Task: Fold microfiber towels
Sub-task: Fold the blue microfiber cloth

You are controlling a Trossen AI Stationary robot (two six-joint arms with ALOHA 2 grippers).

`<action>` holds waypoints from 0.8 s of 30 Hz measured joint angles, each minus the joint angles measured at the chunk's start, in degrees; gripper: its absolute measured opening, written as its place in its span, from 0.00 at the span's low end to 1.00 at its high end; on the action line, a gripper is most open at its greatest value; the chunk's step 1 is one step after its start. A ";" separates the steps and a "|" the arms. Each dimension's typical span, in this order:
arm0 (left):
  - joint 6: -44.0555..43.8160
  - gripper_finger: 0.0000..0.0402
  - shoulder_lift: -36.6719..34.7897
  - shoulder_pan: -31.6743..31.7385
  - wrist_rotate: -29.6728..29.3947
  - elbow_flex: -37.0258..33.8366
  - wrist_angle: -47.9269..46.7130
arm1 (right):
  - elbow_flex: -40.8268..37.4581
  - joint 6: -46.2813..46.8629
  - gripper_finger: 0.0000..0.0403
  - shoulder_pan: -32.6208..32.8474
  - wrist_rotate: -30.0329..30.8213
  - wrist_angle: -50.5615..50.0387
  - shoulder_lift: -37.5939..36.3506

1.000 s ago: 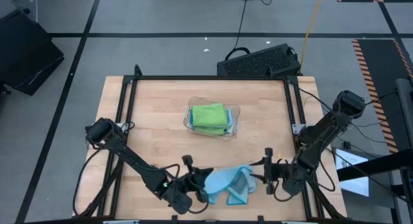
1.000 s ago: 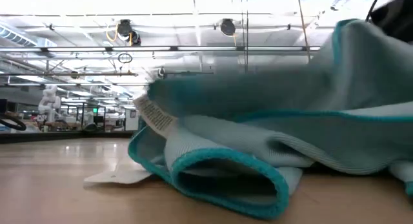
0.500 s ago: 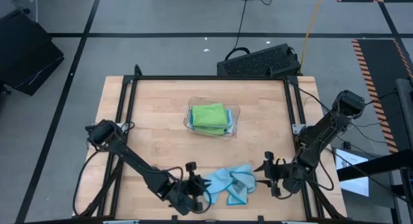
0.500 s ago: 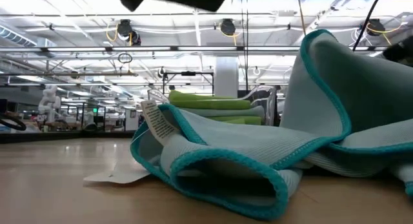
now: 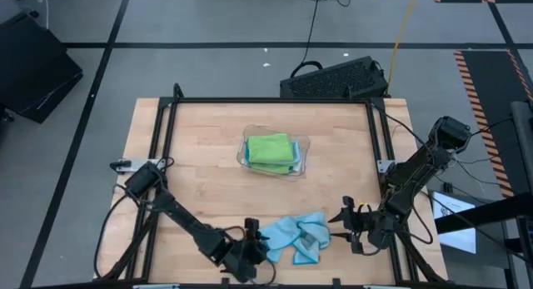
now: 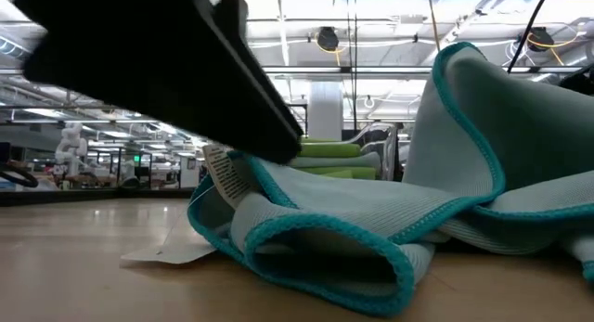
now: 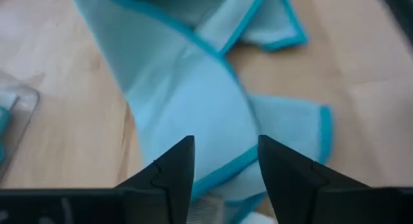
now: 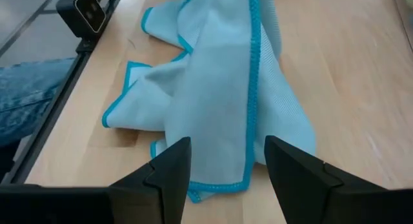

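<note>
High view shows the wooden table (image 5: 200,181) inside its black frame, with both arms reaching in at the near edge. Toward the middle sits the clear plastic tray (image 5: 244,158), holding a neat stack of folded towels (image 5: 271,148), lime green on top and what looks like blue beneath, though only an edge shows. Near the front edge a light blue towel (image 5: 293,235) lies crumpled and loosely bunched on the wood, its teal hem curling over itself; the small white tag (image 6: 221,172) sticks up in the low view. The left gripper (image 7: 226,161) hovers over one side of this cloth, fingers spread with nothing between them. The right gripper (image 8: 227,161) sits just beside the opposite side, fingers likewise parted and holding nothing.
</note>
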 joint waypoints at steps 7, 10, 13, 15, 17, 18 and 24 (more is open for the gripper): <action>4.80 0.41 -0.02 2.40 2.66 0.00 -6.95 | -0.04 -0.72 0.47 0.00 -0.05 0.51 0.00; 4.25 0.42 -0.02 3.07 5.21 0.00 -8.96 | -0.04 -0.72 0.47 0.06 -0.22 0.51 0.00; 4.72 0.44 -0.02 3.23 5.70 0.00 -8.36 | -0.04 -0.73 0.47 0.26 -0.25 0.50 0.00; 4.81 0.45 -0.02 2.91 5.75 0.00 -8.37 | -0.04 -0.74 0.47 0.26 -0.31 0.49 0.00; 4.81 0.46 -0.02 2.65 5.92 0.00 -8.46 | -0.04 -0.82 0.47 0.24 -0.33 0.51 0.00; 4.81 0.46 -0.02 2.54 6.37 0.00 -8.68 | -0.04 -1.07 0.47 0.24 -0.33 0.49 0.00; 6.06 0.42 -0.02 2.08 7.14 0.00 -9.52 | -0.04 -1.16 0.47 0.25 -0.37 0.49 0.00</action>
